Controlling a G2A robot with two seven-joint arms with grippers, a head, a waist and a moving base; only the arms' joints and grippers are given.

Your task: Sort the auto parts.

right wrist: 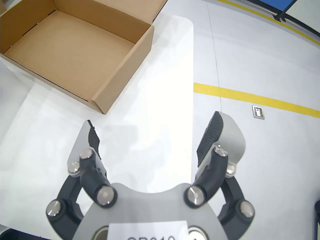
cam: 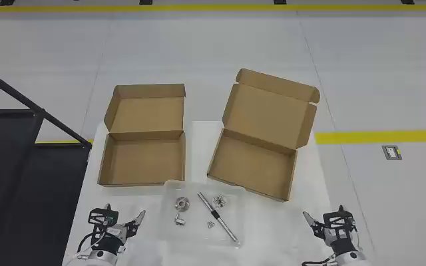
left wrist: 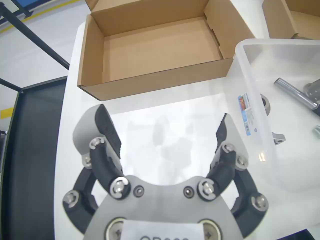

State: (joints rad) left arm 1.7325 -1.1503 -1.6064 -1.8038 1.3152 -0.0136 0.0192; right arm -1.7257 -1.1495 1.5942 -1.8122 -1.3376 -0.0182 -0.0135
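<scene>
Nearest, the left gripper (left wrist: 162, 112) and the right gripper (right wrist: 152, 119) hang over the white table (cam: 279, 219), at about 8 and 4 o'clock from the clear tub (cam: 168, 199). Both stand wide open and neither holds or touches anything. The sorting seems not yet begun: the rod (cam: 216, 214), the ring (cam: 180, 203) and the smaller parts (cam: 219, 199) all lie in the tub. Beyond it, at 11 and 1 o'clock, the left box (cam: 141, 161) and the right box (cam: 251, 163) are empty.

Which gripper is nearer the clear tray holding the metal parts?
Left. The left gripper sits open close beside the tray; the right gripper is farther off on its other side.
</scene>
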